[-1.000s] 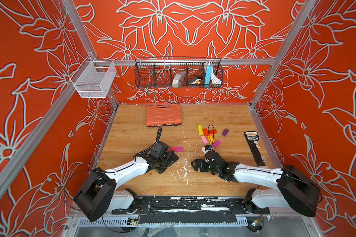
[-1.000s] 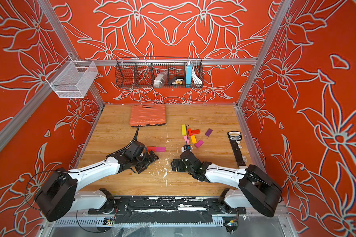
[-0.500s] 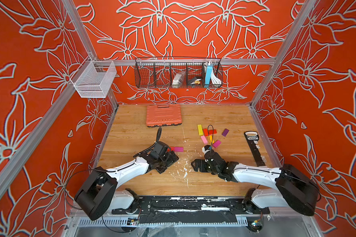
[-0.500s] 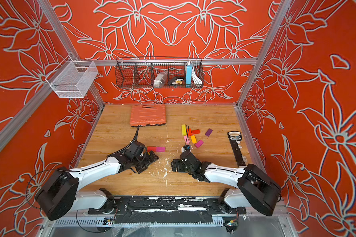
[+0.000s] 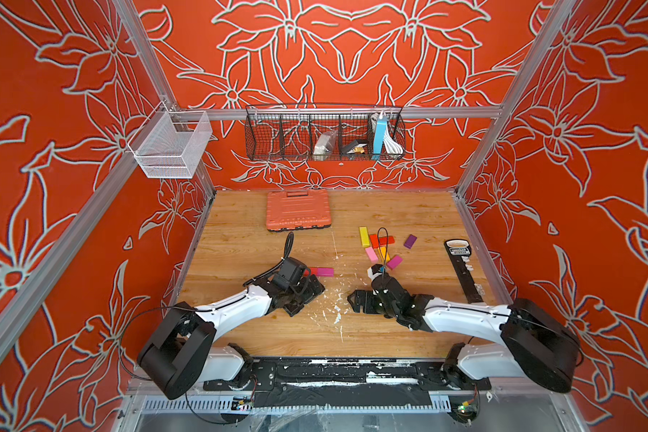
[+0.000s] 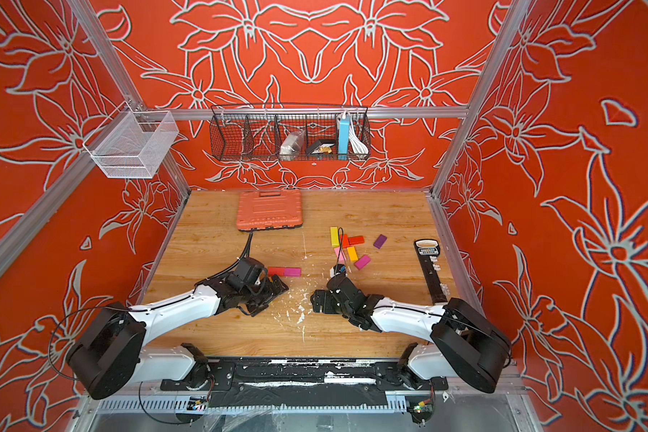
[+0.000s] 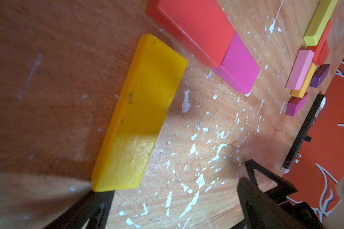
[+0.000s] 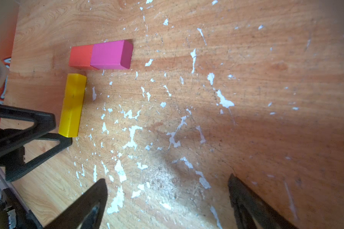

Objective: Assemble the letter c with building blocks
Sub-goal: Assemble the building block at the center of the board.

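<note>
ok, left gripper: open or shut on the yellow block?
Open. Left gripper: in the left wrist view, fingers stand wide apart; the yellow block lies flat by one fingertip, unclamped.

Lying flat near the far edge of the surface (image 5: 390, 209), left of middle: ribbed orange case (image 5: 298, 209). Along the right edge: long black strip (image 5: 462, 269). Hung above: black wire basket (image 5: 324, 132), white mesh basket (image 5: 171, 147). Scattered near the front: white flecks (image 5: 333, 318).
</note>
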Available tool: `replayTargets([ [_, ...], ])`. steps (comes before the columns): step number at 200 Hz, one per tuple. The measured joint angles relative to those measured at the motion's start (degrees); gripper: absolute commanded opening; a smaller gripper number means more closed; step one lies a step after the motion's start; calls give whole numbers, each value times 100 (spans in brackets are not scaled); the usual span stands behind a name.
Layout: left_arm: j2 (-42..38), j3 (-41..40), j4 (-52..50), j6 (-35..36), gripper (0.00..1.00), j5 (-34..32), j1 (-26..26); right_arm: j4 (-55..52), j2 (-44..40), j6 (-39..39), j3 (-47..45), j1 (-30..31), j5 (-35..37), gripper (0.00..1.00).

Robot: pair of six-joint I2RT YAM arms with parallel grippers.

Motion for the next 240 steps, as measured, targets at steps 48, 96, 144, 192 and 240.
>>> replayTargets([
  [48, 39, 22, 24, 22, 98, 11, 33, 35, 15, -2, 0, 0, 0, 97],
  [96, 81, 39, 76, 42, 98, 22, 44, 72, 48, -2, 13, 0, 0, 97],
  [144, 92, 46, 81, 70, 98, 37, 72, 74, 59, -2, 20, 0, 0, 98],
  [192, 94, 46, 81, 94, 98, 76, 144, 85, 74, -2, 28, 0, 0, 97],
  [240, 98, 55, 81, 109, 99, 111, 179, 85, 81, -2, 33, 0, -2, 97],
])
